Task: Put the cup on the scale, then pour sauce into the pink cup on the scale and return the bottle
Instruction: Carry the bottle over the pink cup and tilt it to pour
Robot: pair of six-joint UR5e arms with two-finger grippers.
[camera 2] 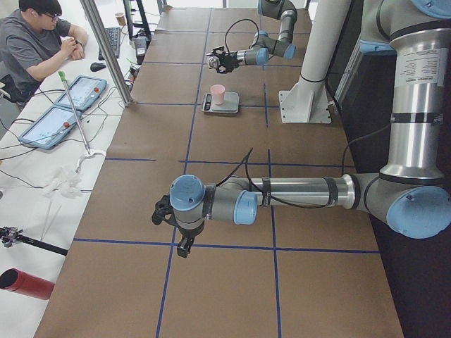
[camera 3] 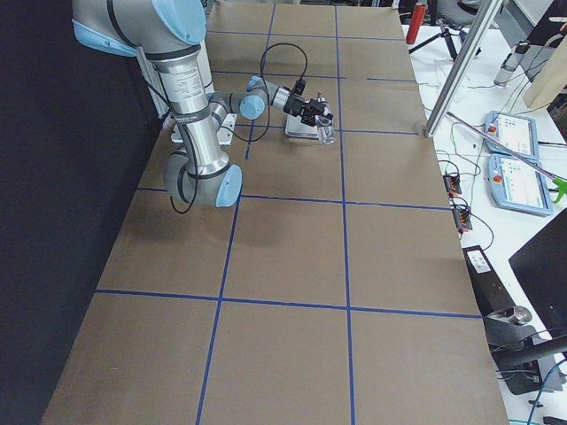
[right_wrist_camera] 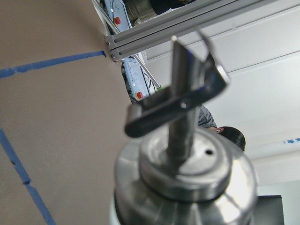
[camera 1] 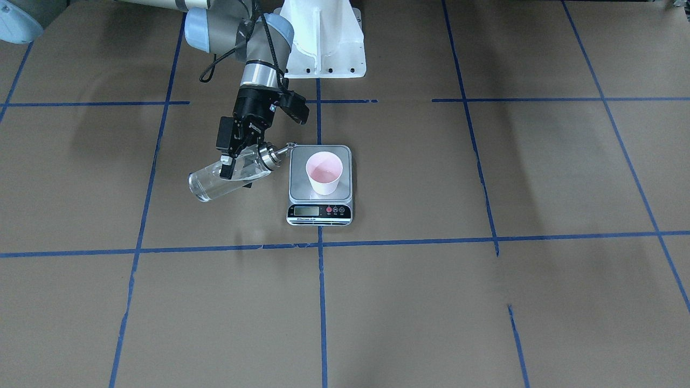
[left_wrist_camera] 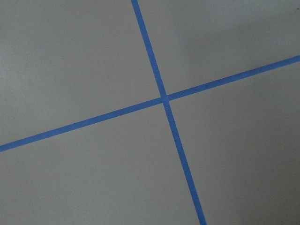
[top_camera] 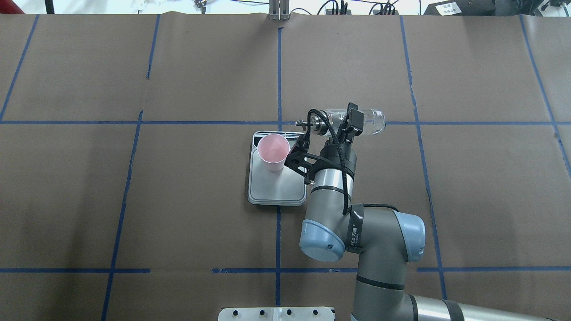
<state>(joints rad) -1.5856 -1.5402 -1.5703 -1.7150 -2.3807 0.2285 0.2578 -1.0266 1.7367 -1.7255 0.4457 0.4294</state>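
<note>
The pale pink cup (camera 1: 324,172) stands upright on the scale's steel platform (camera 1: 299,186), near the display end; it also shows in the overhead view (top_camera: 272,151). My right gripper (camera 1: 232,167) is shut on the clear glass bottle (camera 1: 215,186), held above the table and tilted close to horizontal. Clear liquid shows inside. Its metal spout (camera 1: 291,144) points toward the scale and ends beside the scale's corner, apart from the cup. The right wrist view shows the metal cap (right_wrist_camera: 187,178) close up. My left gripper (camera 2: 165,211) shows only in the left side view; I cannot tell its state.
The brown table is marked with blue tape lines (camera 1: 321,245). The white arm mount (camera 1: 323,43) stands behind the scale. An operator (camera 2: 35,42) sits past the table's edge beside tablets (camera 2: 70,105) and cables. The left wrist view shows only tabletop and tape (left_wrist_camera: 164,98).
</note>
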